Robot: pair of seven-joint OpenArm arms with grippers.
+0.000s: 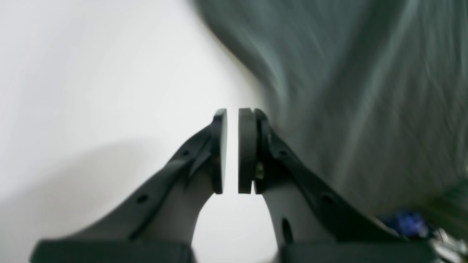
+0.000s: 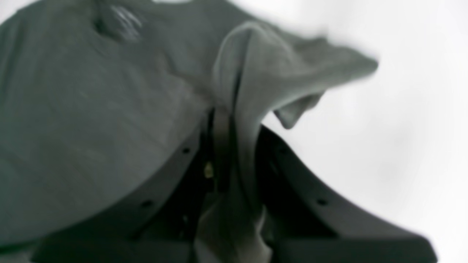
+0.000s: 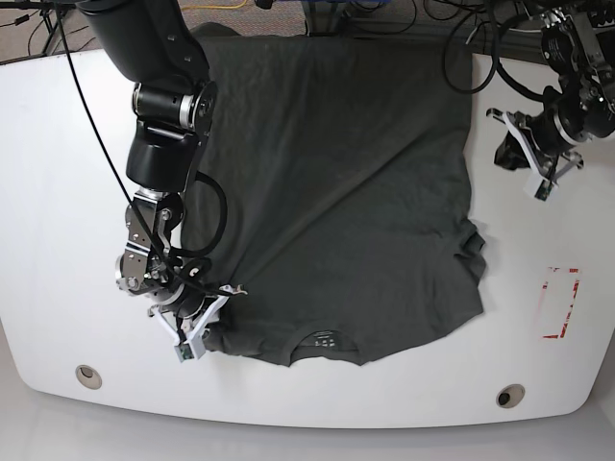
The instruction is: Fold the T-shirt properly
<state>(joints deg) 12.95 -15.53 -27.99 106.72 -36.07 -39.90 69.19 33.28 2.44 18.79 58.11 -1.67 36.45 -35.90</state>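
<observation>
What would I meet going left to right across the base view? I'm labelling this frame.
Right claw shut on the T-shirt's corner → T-shirt → left claw, shut and empty over the bare table → red-edged marker.

The base view looks straight down on the worktop (image 3: 58, 192); each wrist view sits close behind its pincer, sharing the T-shirt (image 3: 336, 192).

white table (image 3: 58, 144), rounded corners. two round holes near front edge (image 3: 88, 376) (image 3: 509, 395). red-outlined marking (image 3: 559, 303) on right side. cables (image 3: 404, 14) bunched along far edge.
</observation>
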